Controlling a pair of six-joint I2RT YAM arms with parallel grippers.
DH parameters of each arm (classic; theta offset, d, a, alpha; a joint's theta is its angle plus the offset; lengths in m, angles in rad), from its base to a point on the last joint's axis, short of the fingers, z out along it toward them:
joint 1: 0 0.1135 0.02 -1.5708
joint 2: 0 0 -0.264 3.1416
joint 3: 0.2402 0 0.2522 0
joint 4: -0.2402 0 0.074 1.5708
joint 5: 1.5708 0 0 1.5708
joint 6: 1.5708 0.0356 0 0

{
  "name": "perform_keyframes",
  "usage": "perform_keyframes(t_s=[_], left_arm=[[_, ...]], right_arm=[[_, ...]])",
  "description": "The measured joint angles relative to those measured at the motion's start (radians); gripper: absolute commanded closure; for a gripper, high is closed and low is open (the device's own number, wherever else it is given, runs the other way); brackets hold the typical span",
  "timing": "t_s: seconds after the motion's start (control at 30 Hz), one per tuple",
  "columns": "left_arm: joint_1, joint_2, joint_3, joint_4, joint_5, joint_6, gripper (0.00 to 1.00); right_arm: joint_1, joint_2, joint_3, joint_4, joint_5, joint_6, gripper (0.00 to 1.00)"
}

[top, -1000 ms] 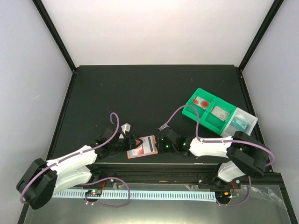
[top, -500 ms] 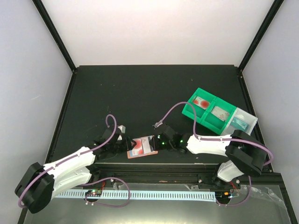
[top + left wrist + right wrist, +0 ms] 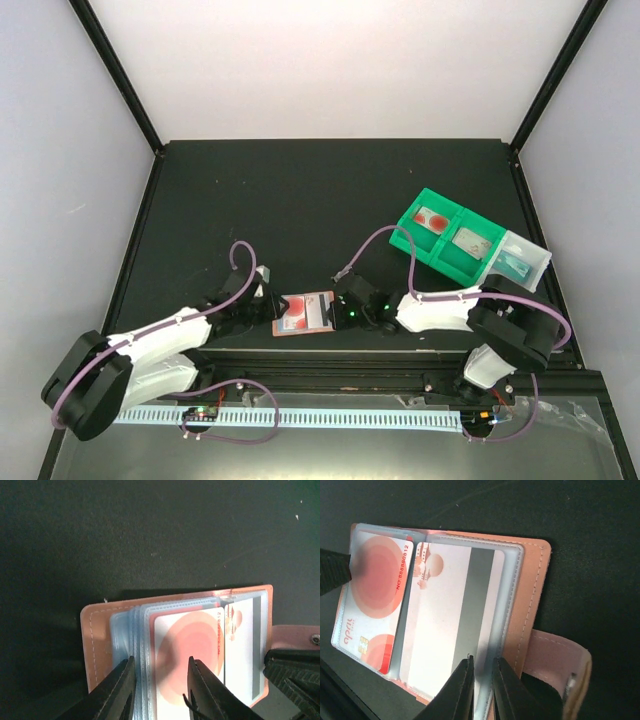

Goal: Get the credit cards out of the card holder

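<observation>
The card holder [image 3: 305,313] lies open near the table's front edge, with a terracotta outer face [image 3: 97,640] and light blue sleeves. Its left sleeve holds a white card with red circles [image 3: 190,650], also in the right wrist view [image 3: 375,580]. Its right sleeve holds a white card with a grey stripe [image 3: 445,610]. The pink tab [image 3: 550,660] sticks out to the right. My left gripper [image 3: 160,682] is open over the holder's left edge, astride the sleeve stack. My right gripper [image 3: 482,682] has its jaws a narrow gap apart over the right sleeve's edge.
Two joined green bins [image 3: 440,235] and a clear bin [image 3: 520,262] stand at the right, each with a card-like item inside. The holder lies just behind the table's front rail [image 3: 330,352]. A cable end [image 3: 347,270] is plugged into the right gripper's wrist camera.
The left gripper has drawn back a little to the left. The holder has turned a little and now lies flatter and squarer.
</observation>
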Motion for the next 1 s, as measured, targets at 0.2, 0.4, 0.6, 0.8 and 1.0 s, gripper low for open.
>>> perform_keyframes(t_s=[0.2, 0.4, 0.6, 0.8, 1.0], left_arm=[[0.025, 0.053, 0.025, 0.025, -0.006, 0.029, 0.69], [0.042, 0.061, 0.055, 0.001, -0.014, 0.057, 0.61], [0.043, 0.016, 0.064, -0.003, 0.027, 0.066, 0.54], [0.030, 0.030, 0.064, 0.071, 0.129, 0.058, 0.53], [0.006, 0.088, 0.060, 0.164, 0.197, 0.039, 0.56]], right_arm=[[0.002, 0.000, -0.017, 0.027, -0.001, 0.012, 0.86], [0.013, 0.000, -0.019, 0.036, -0.002, 0.023, 0.88], [0.018, 0.000, -0.022, 0.037, -0.002, 0.034, 0.89], [0.019, 0.004, -0.024, 0.045, 0.000, 0.043, 0.89], [0.020, 0.008, -0.024, 0.053, 0.000, 0.051, 0.90]])
